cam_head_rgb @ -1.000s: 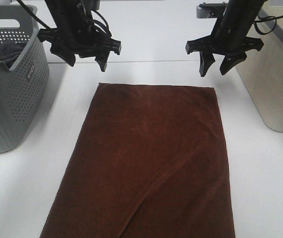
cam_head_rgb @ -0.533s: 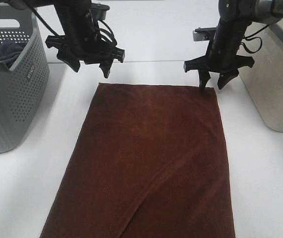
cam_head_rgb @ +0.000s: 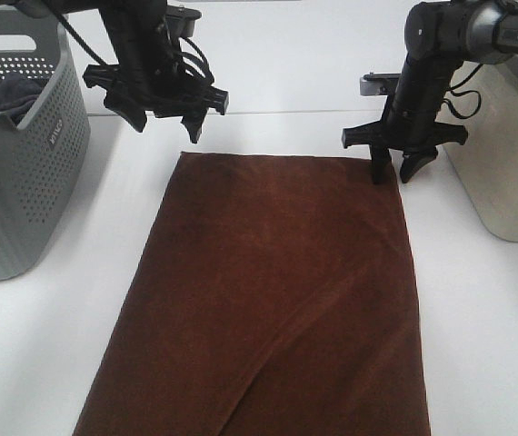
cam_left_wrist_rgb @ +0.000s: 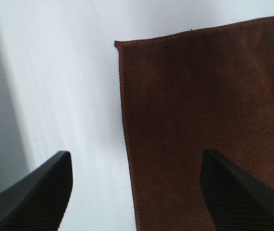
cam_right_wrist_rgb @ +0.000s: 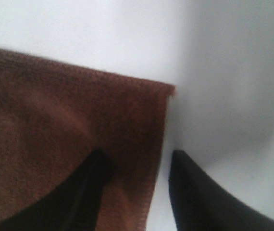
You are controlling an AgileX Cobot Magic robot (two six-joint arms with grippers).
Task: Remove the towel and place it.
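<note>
The white bench (cam_head_rgb: 477, 309) carries everything. The large dark brown plush towel (cam_head_rgb: 277, 291) lies flat down its middle, long side running away from the camera. Its far short edge is nearest both arms, which I judge is why they work from that end. The near edge runs out of the high view.

A grey perforated plastic basket (cam_head_rgb: 23, 182) stands on the left with a dark grey cloth (cam_head_rgb: 0, 95) in it. A pale beige bin (cam_head_rgb: 504, 173) stands on the right. Both are well clear of the towel, and I cannot tell which is meant to receive it.

The left fingers (cam_head_rgb: 192, 123) hang spread wide above the far left corner, touching nothing. In the left wrist view the hemmed corner (cam_left_wrist_rgb: 120, 45) lies ahead of them, with one finger over bare bench and the other over cloth.

The right fingers (cam_head_rgb: 382, 168) are down at the far right corner and partly narrowed, with a gap between them. In the right wrist view one finger (cam_right_wrist_rgb: 86, 192) rests on the plush and the other (cam_right_wrist_rgb: 194, 192) sits on the bench just beside the hem. They straddle the edge, set to pinch it. I judge the cloth is not yet gripped, since it lies flat.
</note>
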